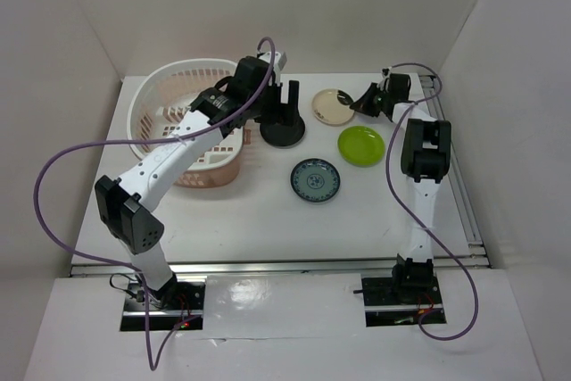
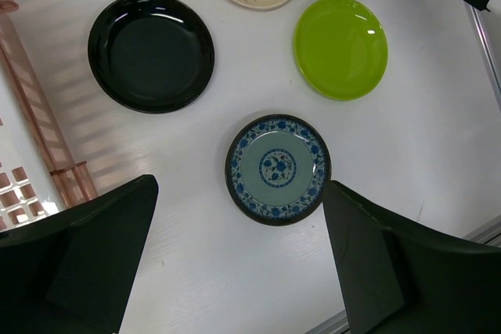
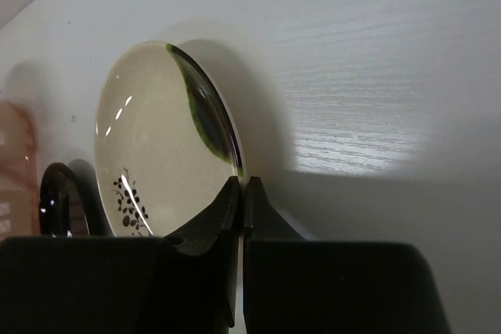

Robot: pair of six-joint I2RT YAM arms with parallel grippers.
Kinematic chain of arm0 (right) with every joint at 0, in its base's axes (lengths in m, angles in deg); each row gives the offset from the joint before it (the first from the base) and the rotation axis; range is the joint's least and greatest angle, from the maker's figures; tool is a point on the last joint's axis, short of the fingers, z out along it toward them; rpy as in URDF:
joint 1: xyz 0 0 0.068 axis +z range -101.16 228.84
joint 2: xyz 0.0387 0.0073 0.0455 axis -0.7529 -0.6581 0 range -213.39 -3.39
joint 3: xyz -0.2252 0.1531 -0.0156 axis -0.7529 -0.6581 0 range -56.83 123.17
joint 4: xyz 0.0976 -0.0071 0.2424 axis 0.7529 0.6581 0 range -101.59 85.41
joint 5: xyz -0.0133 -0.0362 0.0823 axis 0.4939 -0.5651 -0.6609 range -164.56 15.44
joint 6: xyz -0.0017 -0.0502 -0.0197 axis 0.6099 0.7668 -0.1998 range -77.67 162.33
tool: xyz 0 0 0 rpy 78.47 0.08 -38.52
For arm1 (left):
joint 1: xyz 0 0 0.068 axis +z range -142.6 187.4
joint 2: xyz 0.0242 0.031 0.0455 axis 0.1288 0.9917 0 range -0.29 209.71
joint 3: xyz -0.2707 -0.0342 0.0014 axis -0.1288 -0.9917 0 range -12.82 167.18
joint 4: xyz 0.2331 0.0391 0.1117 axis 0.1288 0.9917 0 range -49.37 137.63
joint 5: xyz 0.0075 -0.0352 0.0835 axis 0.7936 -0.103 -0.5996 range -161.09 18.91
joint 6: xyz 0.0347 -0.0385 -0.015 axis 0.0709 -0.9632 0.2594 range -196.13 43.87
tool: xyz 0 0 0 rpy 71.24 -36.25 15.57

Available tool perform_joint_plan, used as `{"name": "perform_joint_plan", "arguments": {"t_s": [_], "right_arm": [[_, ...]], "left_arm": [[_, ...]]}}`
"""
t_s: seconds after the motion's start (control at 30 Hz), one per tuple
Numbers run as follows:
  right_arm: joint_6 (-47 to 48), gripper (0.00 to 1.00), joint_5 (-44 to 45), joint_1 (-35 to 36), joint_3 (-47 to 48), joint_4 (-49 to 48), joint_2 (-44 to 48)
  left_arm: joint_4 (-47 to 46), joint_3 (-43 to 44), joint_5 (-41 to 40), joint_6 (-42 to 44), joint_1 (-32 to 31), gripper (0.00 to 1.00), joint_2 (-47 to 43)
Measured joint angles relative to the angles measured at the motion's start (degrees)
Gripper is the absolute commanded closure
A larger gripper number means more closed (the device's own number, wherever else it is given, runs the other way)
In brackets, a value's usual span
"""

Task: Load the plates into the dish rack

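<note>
Right pincer (image 3: 241, 187) closed, seemingly nipping cream plate (image 3: 149, 138).

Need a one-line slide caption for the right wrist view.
Right gripper closed on the rim of the cream plate, black plate beside it on the white table.

No text, label, brand or number is readable on anything.

Dish rack (image 1: 153, 95): left on the table (image 1: 268, 220).
Left plate (image 1: 284, 136): just right of the rack.
Far plate (image 1: 330, 106): behind the rest.
Right plate (image 1: 361, 145): right, before the far plate.
Near plate (image 1: 315, 179): nearest, between left and right plates.
</note>
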Motion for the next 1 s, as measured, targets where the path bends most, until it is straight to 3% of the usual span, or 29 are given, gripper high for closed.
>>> {"name": "perform_joint_plan", "arguments": {"t_s": [0.27,0.5,0.77,1.0], "right_arm": [[-8.61,1.00,3.93,0.00,-2.84,-5.55,2.80],[-8.31,1.00,4.37,0.66,-5.86,-6.25,15.43],[-5.64,1.00,-6.14,2.78,-10.93,-7.19,30.18],[-2.40,1.00,-12.87,7.69,-15.26,-6.51,34.80]], "left_arm": [[0.76,5.68,0.35,-0.11,0.00,0.00,4.55],[2.93,15.28,0.39,-0.15,-0.31,0.00,10.40],[3.08,19.50,2.36,-0.24,2.14,0.00,12.96],[2.08,17.07,3.89,-0.39,4.48,0.04,13.03]]}}
